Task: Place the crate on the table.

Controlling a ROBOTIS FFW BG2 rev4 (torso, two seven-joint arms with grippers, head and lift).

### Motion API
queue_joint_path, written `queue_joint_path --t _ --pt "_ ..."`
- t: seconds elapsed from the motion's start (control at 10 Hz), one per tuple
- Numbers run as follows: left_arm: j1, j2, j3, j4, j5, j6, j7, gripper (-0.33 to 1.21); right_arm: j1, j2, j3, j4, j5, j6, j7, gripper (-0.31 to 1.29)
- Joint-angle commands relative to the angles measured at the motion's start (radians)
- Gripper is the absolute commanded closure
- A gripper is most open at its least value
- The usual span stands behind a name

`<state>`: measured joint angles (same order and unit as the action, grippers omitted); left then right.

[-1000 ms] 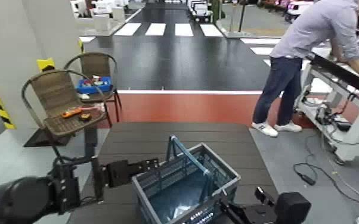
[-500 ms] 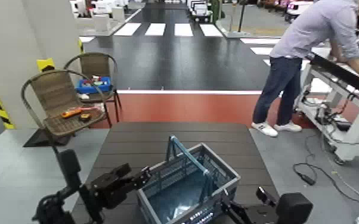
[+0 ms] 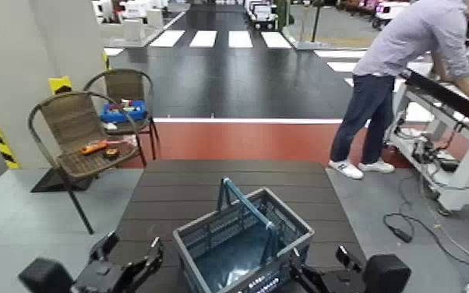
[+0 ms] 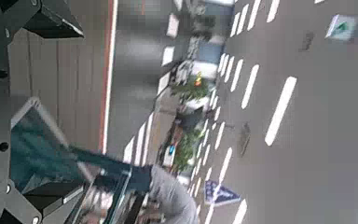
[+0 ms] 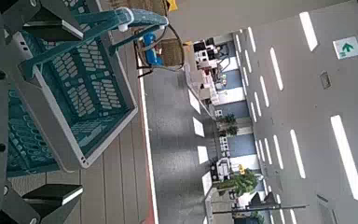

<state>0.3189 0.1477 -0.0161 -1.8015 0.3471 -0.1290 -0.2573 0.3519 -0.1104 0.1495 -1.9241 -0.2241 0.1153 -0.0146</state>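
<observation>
One crate on one table, left hand open, right hand open, one each side

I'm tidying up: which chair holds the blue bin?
The farther chair, behind the other; the nearer chair holds an orange item instead.

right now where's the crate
In the head view, the crate sits on the near part of the dark slatted table, between the two end effectors.
</observation>
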Motion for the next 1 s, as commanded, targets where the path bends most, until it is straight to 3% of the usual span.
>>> queue_joint_path --t 0.1,0.3,1.0 --pt "0.071 -0.060 0.012 -0.026 -0.149 -0.107 0.058 0.14 0.007 0.003 -0.004 -0.006 0.006 0.001 -0.001 0.15" --pt "0.088 -0.060 -0.002 -0.032 -0.163 -0.120 0.099 0.14 0.007 0.005 -0.004 -0.006 0.008 0.001 -0.001 0.15" --pt "0.085 -0.053 -0.010 -0.030 -0.163 -0.120 0.107 0.14 0.010 0.008 -0.004 -0.006 0.008 0.001 -0.001 0.15"
